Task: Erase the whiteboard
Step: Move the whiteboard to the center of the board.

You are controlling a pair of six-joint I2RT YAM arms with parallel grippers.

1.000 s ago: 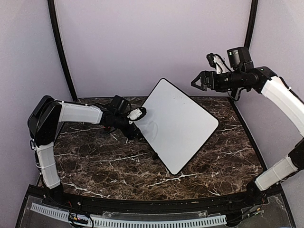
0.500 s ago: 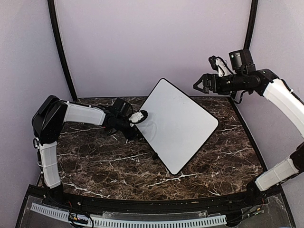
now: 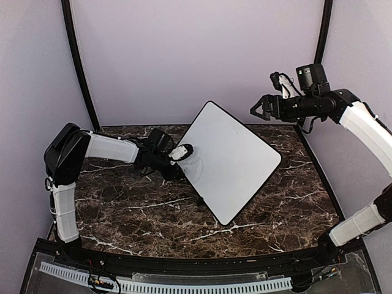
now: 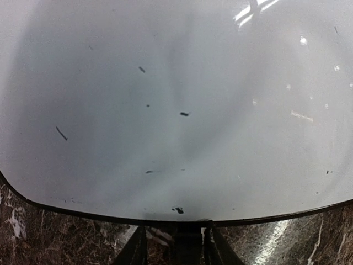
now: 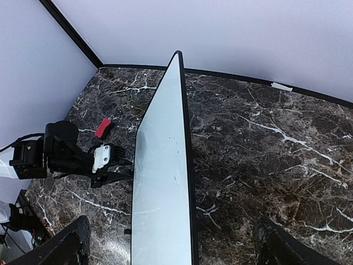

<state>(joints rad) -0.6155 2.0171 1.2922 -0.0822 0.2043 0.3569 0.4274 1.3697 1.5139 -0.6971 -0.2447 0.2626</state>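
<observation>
Whiteboard mid-table, an arm on either side of it.

From here I see the whiteboard (image 3: 236, 162) standing tilted on the table (image 3: 122, 208), near its middle. The left gripper (image 3: 185, 149) sits at the board's left edge, and the eraser block (image 5: 102, 127) lies on the table just behind that wrist. The right gripper (image 3: 256, 108) hangs raised over the back right, well apart from the board.

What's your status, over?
Right gripper open, aloft. Left gripper at whiteboard edge, grip unclear. Tilted up, few ink specks. Eraser on table, unheld. Nothing blocking.
</observation>
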